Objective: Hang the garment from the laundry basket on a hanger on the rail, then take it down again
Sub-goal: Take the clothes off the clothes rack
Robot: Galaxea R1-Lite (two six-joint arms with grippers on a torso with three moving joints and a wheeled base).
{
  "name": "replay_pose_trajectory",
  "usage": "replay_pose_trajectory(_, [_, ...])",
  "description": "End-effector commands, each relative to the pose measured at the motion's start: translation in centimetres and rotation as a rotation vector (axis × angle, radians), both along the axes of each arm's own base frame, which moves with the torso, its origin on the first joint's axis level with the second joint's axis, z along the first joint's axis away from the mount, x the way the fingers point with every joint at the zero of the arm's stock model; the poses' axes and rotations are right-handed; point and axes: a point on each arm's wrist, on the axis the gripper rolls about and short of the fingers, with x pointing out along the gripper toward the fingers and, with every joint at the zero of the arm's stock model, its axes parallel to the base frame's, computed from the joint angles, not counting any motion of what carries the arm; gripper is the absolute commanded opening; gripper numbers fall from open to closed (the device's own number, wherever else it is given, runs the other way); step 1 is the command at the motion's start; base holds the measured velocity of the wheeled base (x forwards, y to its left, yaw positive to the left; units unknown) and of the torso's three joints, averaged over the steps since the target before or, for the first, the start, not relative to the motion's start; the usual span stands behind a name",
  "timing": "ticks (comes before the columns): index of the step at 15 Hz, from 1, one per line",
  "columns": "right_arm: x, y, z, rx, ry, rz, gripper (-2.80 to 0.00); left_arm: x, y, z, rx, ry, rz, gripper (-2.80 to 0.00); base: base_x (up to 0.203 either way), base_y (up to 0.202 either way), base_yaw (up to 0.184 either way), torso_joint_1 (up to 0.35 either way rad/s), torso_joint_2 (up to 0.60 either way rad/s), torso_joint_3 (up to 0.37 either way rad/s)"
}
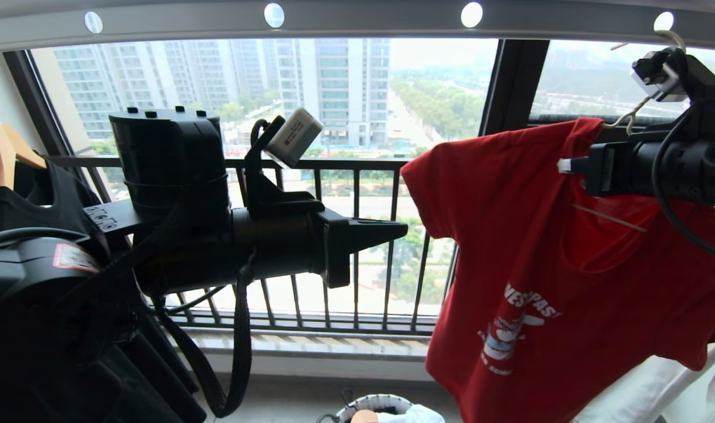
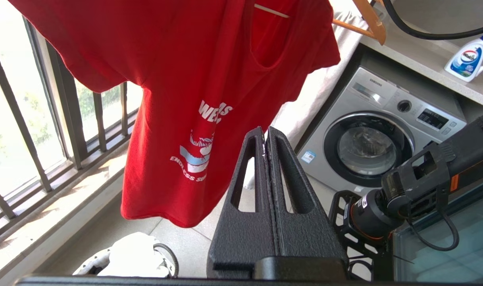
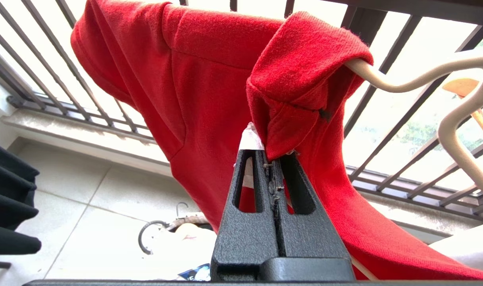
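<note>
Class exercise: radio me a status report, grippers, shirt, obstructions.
Right gripper shut on red T-shirt collar. Left gripper shut, empty, clear of it. Shirt on hanger, under rail. Nothing blocking.

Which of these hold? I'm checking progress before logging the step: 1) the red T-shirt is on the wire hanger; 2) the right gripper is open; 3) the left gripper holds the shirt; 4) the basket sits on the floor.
1) True: the red T-shirt hangs on the wire hanger.
2) False: the right gripper is shut on the shirt's collar.
3) False: the left gripper is shut, empty, beside the shirt.
4) True: the basket is on the floor below.
</note>
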Motion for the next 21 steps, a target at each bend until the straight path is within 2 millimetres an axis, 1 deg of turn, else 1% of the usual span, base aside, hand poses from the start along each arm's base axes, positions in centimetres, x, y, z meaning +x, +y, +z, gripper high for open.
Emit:
replay_pose_trajectory(1, [-0.2,0.1,0.2,0.002,-0.009,0.005,-2.8,0.0,0.0,0.0,-0.001,0.001,-0.004,-2.8,0.0,0.0,0.0,0.0,0.0,0.0])
replay_pose_trajectory(5, [-0.4,1.0,0.3,0.003,-0.012,0.042,-2.8,0.0,0.0,-0.1,0.0,0.002,-0.004,-2.8,0.0,0.0,0.0,0.0,0.0,0.0])
replay_pose_trajectory(10, [-0.6,2.8,0.1,-0.003,-0.008,0.109,-2.8,0.1,-0.1,-0.1,0.0,0.002,-0.004,-2.8,0.0,0.0,0.0,0.0,0.0,0.0])
replay_pose_trajectory(15, [-0.1,3.5,0.0,-0.008,-0.002,0.129,-2.8,0.1,-0.1,-0.2,0.002,0.005,-0.004,-2.8,0.0,0.0,0.0,0.0,0.0,0.0])
replay_pose_trajectory(21, [-0.3,5.2,-0.6,-0.086,0.0,0.198,-2.8,0.1,-0.1,-0.1,0.001,0.004,-0.004,-2.8,0.0,0.0,0.0,0.0,0.0,0.0])
